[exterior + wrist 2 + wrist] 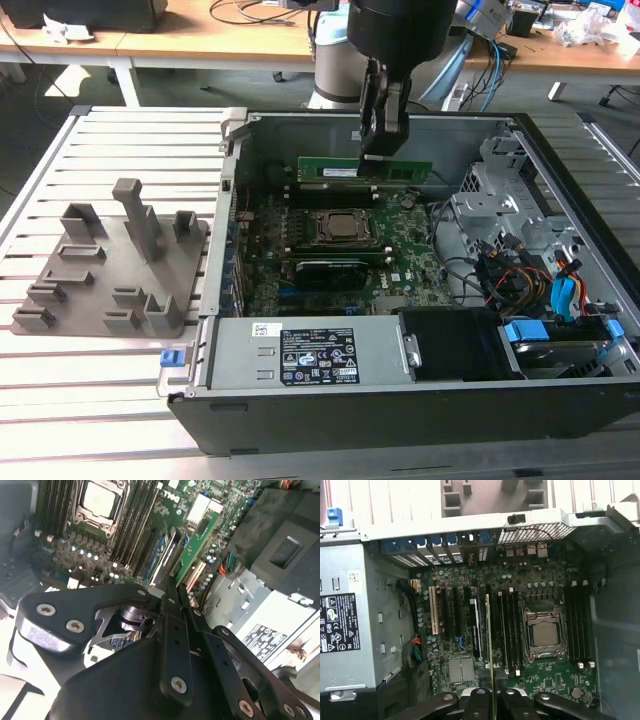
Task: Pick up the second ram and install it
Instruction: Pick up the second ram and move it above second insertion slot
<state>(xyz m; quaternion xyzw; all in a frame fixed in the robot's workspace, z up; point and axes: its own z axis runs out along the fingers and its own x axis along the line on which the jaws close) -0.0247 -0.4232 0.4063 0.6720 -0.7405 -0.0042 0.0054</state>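
**Ram clamped in the hand over the far slots**

The case (290,135) lies open side up on the slatted bench (120,140), toward the edge at the exterior view's right. The grey tray (100,290) sits near the opposite edge, just beside the case.

Inside, room is tight. The ram (345,170) hangs between the case's far wall and the CPU socket (340,228). The drive cage (495,195) and cables (520,280) crowd the side at the exterior view's right, and the power supply (310,350) runs along the near wall.

The arm (395,25) hangs vertical above the case. The hand (381,150) is clamped on the ram's upper edge near its middle. The stick stands on edge, level and parallel to the far wall.

In both wrist views the ram (195,545) (488,645) lines up along the memory slots (507,630) beside the socket. Whether it touches one, I cannot tell.

Wooden desks (200,40) stand behind the bench.
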